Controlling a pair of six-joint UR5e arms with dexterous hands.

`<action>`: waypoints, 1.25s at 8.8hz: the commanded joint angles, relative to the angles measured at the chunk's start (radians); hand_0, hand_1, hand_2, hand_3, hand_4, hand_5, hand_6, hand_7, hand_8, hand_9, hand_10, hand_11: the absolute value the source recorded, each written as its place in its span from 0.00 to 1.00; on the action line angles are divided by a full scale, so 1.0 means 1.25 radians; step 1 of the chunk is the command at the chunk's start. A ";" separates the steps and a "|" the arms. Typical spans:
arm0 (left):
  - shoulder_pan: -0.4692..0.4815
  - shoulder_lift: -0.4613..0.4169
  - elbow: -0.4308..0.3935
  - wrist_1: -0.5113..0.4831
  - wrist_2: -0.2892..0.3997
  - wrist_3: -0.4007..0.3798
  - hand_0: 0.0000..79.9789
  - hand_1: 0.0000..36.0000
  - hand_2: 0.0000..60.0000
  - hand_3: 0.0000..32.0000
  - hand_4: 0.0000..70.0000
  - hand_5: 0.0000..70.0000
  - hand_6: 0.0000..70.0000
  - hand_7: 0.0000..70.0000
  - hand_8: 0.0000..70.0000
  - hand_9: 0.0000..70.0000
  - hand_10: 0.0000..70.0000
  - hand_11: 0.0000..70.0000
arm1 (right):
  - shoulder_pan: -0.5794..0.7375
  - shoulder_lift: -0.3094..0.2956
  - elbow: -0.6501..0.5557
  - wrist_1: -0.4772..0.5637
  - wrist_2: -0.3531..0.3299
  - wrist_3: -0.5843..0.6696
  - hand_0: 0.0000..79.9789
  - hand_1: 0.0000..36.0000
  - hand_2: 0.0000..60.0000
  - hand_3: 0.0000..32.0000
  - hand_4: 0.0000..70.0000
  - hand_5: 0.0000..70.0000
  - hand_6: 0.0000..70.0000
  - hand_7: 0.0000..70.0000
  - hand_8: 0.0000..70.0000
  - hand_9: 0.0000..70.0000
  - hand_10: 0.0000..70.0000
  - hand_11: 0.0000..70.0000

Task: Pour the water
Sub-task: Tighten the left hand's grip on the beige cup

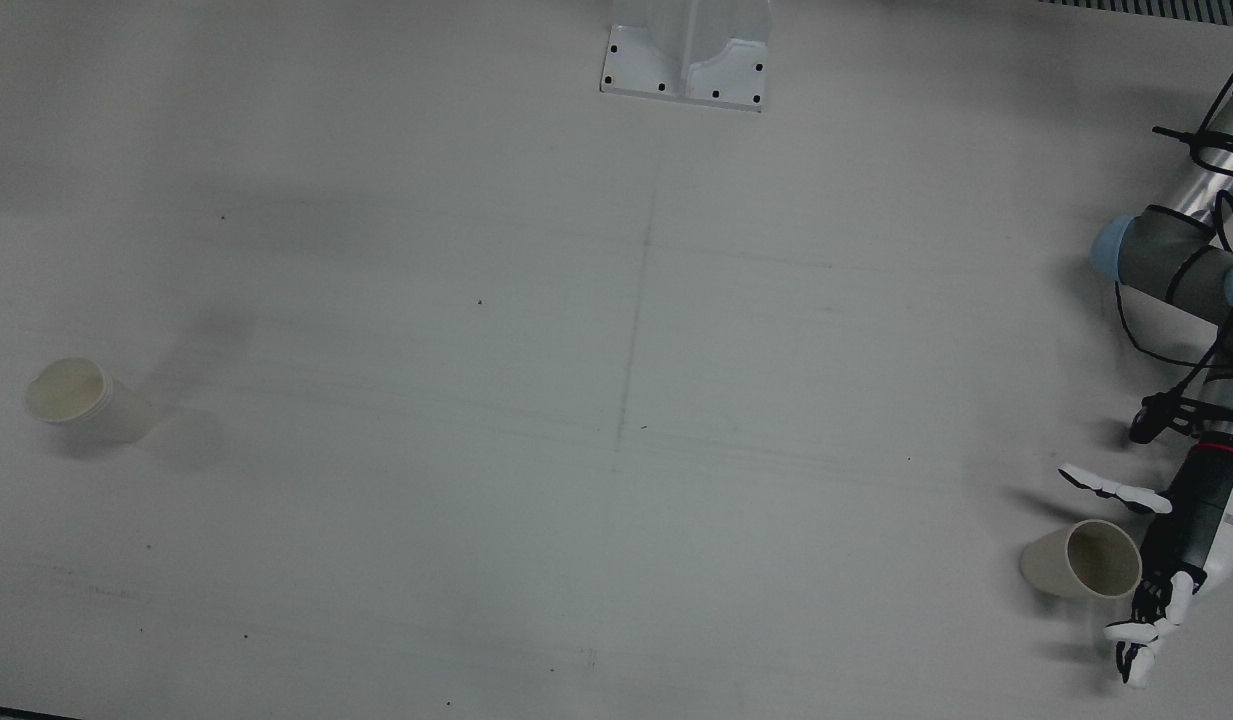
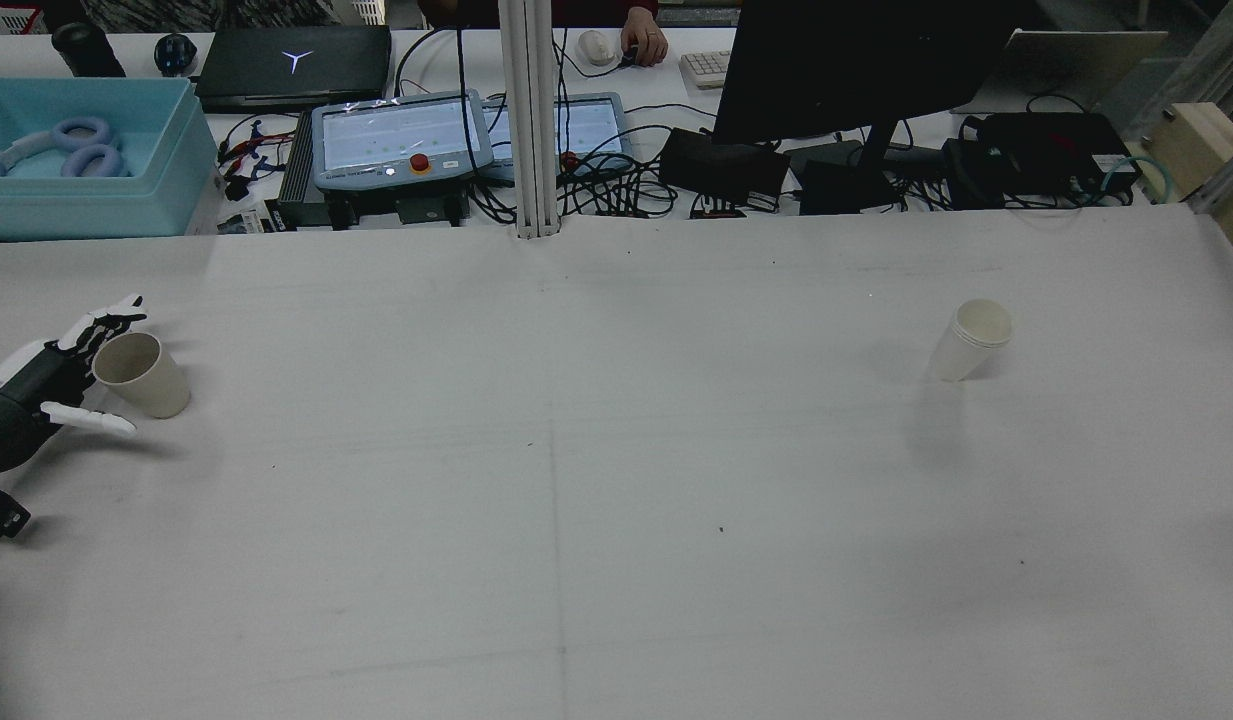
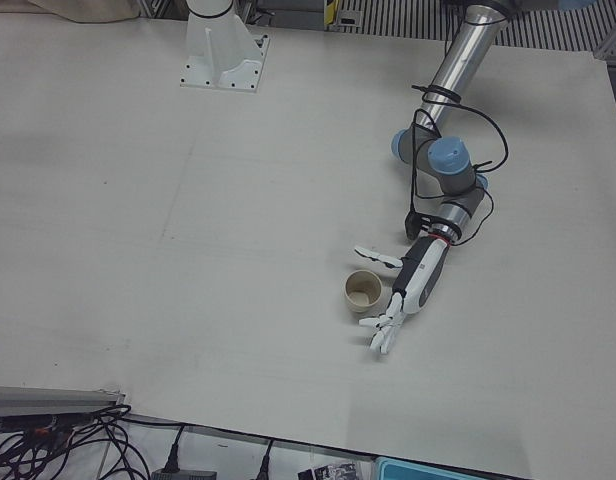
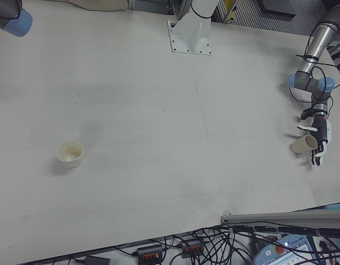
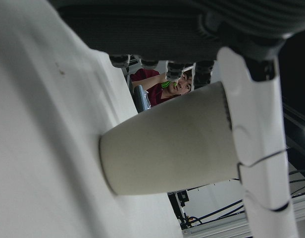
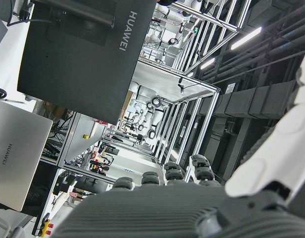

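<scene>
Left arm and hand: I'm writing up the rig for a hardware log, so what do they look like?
The left arm is a silver tube with pale blue joint caps and grey housings, with black cables looped along it. The left hand has a black body, white finger shells and a thin red ring at the wrist.

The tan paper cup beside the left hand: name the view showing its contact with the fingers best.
Left hand view: the tan paper cup fills it, a white finger lying across its rim end. Front, rear and left-front views show it small between spread fingers.
</scene>
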 commanded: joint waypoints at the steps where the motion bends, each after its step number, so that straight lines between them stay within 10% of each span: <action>1: 0.000 -0.016 0.002 0.008 0.005 -0.001 0.68 0.56 0.03 0.00 0.06 0.49 0.00 0.16 0.00 0.01 0.01 0.04 | -0.001 0.005 -0.007 0.000 0.000 0.000 0.45 0.21 0.28 0.04 0.09 0.13 0.07 0.10 0.03 0.03 0.00 0.00; 8: 0.003 -0.029 0.002 0.028 0.012 -0.001 0.67 0.54 0.05 0.00 0.17 0.73 0.00 0.17 0.00 0.01 0.00 0.04 | 0.001 0.007 -0.016 0.002 0.000 0.000 0.43 0.20 0.27 0.02 0.08 0.13 0.07 0.10 0.03 0.03 0.00 0.00; 11: 0.003 -0.033 0.000 0.033 0.012 -0.001 0.66 0.52 0.08 0.00 0.19 1.00 0.00 0.18 0.00 0.02 0.01 0.04 | -0.001 0.008 -0.020 0.002 0.000 0.000 0.43 0.20 0.27 0.03 0.08 0.13 0.07 0.10 0.03 0.03 0.00 0.00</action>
